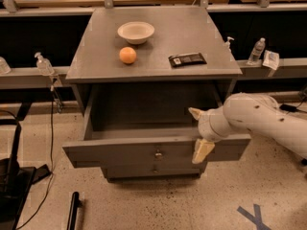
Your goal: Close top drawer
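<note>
The top drawer (120,152) of the grey cabinet stands pulled far out, empty inside, with a small round knob (158,153) at the centre of its front panel. My gripper (199,132) is at the right part of that panel, coming in from the right on the white arm (259,119). It is open and straddles the panel's top edge. One cream finger (195,113) is inside the drawer and the other (202,151) hangs in front of the panel.
On the cabinet top (96,61) lie a white bowl (135,31), an orange (127,55) and a dark snack packet (187,59). Bottles stand on the side rails (44,63) (255,51). A lower drawer front (153,170) shows beneath. A black stand (14,176) and cable are on the floor to the left.
</note>
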